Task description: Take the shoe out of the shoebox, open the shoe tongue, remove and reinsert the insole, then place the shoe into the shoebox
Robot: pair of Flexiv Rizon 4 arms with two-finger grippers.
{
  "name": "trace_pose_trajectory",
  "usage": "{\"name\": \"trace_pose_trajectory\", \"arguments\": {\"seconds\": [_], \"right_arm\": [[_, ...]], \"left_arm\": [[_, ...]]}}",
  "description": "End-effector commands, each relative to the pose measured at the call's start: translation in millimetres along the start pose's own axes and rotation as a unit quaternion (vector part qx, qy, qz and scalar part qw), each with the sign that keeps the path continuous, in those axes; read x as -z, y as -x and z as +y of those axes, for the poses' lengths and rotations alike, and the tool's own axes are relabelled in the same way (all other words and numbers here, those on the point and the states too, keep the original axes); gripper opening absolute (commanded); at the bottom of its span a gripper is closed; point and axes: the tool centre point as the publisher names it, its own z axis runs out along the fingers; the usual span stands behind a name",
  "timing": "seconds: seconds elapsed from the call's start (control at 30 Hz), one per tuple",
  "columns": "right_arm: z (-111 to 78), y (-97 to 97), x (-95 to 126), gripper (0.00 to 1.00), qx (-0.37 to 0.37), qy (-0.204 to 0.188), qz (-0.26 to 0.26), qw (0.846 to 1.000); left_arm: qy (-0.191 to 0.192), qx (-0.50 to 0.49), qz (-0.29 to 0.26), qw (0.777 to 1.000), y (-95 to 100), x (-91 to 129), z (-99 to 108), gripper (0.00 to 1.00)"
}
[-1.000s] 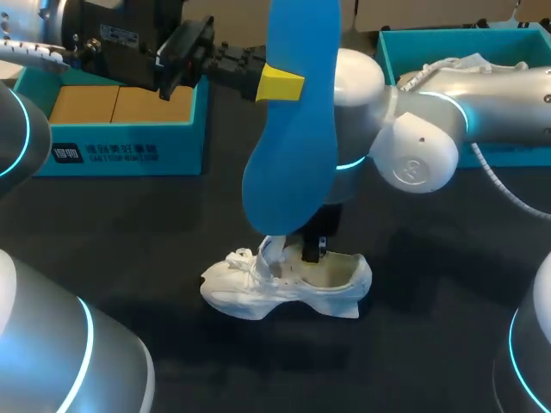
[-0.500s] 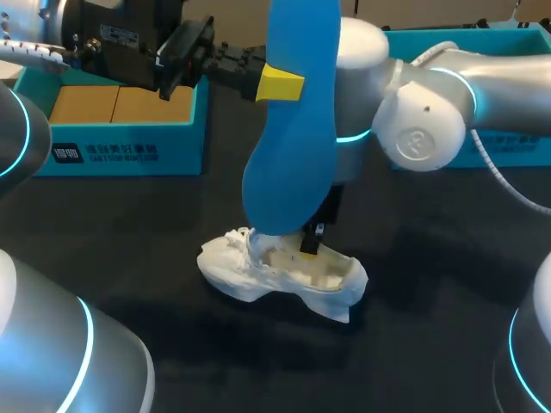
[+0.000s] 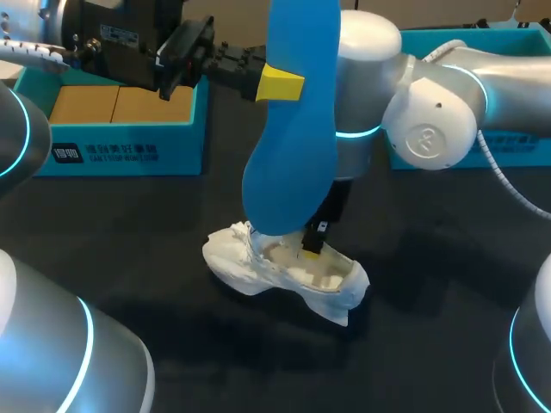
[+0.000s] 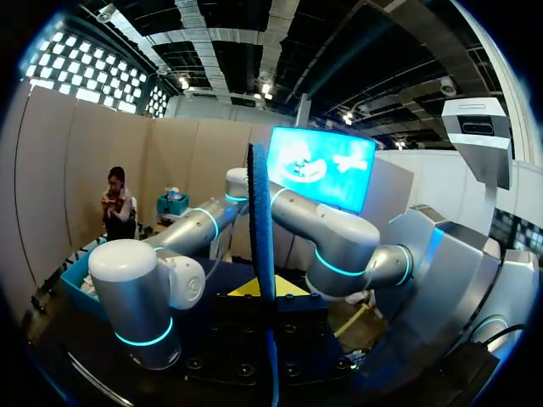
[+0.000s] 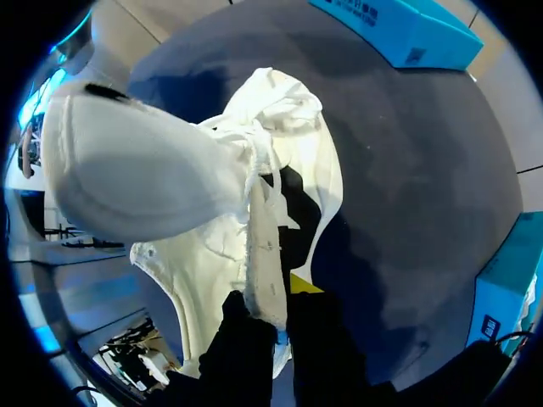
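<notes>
Right now the white shoe (image 3: 288,274) is held up over the middle of the dark table (image 3: 129,232). It is well apart from the blue box (image 3: 129,155) at the back left and the second blue box (image 3: 516,39) at the back right.

The right claw (image 3: 312,247) comes down from above. It is closed tight on the side wall of the shoe's opening and pinches it from both sides. I think it holds the shoe there to lift and turn it.

The left claw (image 3: 280,84) is closed on the blue insole (image 3: 293,163), gripping it high up. The insole hangs straight up and down. From above, its low end seems to be over the open shoe. I think it is held this way so it can slide in end first.

The next step looks like turning the shoe some more while the insole stays still.
</notes>
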Motion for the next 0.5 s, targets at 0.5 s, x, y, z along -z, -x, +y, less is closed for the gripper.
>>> {"name": "trace_pose_trajectory", "arguments": {"seconds": [0.5], "right_arm": [[-30.6, -20.1, 9, 0.0, -0.248, 0.168, -0.004, 0.954]], "left_arm": [[0.002, 0.0, 0.0, 1.0, 0.8, -1, -1, 0.0]]}}
